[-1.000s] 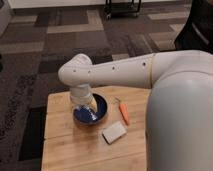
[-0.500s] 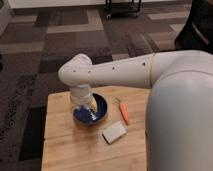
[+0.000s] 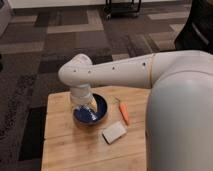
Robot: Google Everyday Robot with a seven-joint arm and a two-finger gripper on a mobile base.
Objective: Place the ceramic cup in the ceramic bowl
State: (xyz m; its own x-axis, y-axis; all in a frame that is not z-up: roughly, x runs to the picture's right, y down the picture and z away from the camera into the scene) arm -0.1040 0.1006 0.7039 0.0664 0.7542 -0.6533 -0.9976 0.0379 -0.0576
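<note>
The dark blue ceramic bowl (image 3: 92, 114) sits on the wooden table (image 3: 65, 145) near its back edge. My gripper (image 3: 84, 105) hangs straight down from the white arm over the bowl's left inner part. A pale shape (image 3: 93, 103) shows beside the wrist inside the bowl; it may be the white ceramic cup, but the arm hides most of it.
An orange carrot (image 3: 123, 112) lies right of the bowl. A white sponge-like block (image 3: 114, 132) lies in front of it. The robot's white body (image 3: 180, 115) fills the right side. Patterned carpet surrounds the table; a dark cart base (image 3: 122, 7) stands far back.
</note>
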